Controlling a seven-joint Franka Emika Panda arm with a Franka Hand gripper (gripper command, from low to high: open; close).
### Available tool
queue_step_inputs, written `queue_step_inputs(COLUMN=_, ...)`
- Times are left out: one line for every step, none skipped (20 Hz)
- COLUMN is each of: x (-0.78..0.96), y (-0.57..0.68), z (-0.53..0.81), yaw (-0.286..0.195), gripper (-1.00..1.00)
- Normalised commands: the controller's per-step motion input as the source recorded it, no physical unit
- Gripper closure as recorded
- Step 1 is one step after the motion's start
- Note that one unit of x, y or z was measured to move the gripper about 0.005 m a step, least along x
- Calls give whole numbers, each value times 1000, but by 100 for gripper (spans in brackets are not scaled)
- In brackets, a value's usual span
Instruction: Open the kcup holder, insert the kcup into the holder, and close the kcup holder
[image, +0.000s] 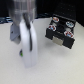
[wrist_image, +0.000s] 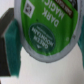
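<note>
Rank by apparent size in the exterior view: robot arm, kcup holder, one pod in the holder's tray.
1. Robot arm, though blurred and possibly nearer the camera, so unsure.
2. Kcup holder.
3. Pod in its tray, clearly smallest.

A robot test bench of the lab kind is suggested rather than a home kitchen. A plain, pale tabletop (image: 57, 67) is seen across the near part of the exterior view, bare of any household clutter. A white robot arm (image: 26, 42), blurred, is mounted over it towards the exterior view's left. On the exterior view's right a black coffee pod holder (image: 61, 31) is set, with round pods in its tray. The far background is dark and indistinct, so the room itself cannot be made out.
</note>
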Motion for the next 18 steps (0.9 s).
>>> queue_step_inputs(x=0, y=631, z=674, yaw=60, gripper=100)
queue_step_inputs(x=0, y=634, z=660, yaw=60, gripper=100)
queue_step_inputs(x=0, y=637, z=623, yaw=61, gripper=100)
queue_step_inputs(x=0, y=629, z=591, yaw=64, gripper=100)
queue_step_inputs(x=-9, y=637, z=563, yaw=64, gripper=100)
queue_step_inputs(x=-40, y=629, z=509, yaw=66, gripper=100)
queue_step_inputs(x=-69, y=631, z=446, yaw=68, gripper=100)
queue_step_inputs(x=-77, y=626, z=429, yaw=71, gripper=100)
queue_step_inputs(x=-91, y=637, z=414, yaw=70, gripper=100)
queue_step_inputs(x=-103, y=631, z=400, yaw=73, gripper=100)
queue_step_inputs(x=-126, y=631, z=360, yaw=75, gripper=100)
queue_step_inputs(x=-154, y=623, z=320, yaw=80, gripper=100)
queue_step_inputs(x=-183, y=620, z=286, yaw=84, gripper=100)
queue_step_inputs(x=-191, y=620, z=280, yaw=84, gripper=100)
queue_step_inputs(x=-189, y=623, z=263, yaw=84, gripper=100)
queue_step_inputs(x=-197, y=617, z=254, yaw=86, gripper=100)
queue_step_inputs(x=-203, y=614, z=246, yaw=87, gripper=100)
queue_step_inputs(x=-206, y=617, z=237, yaw=86, gripper=100)
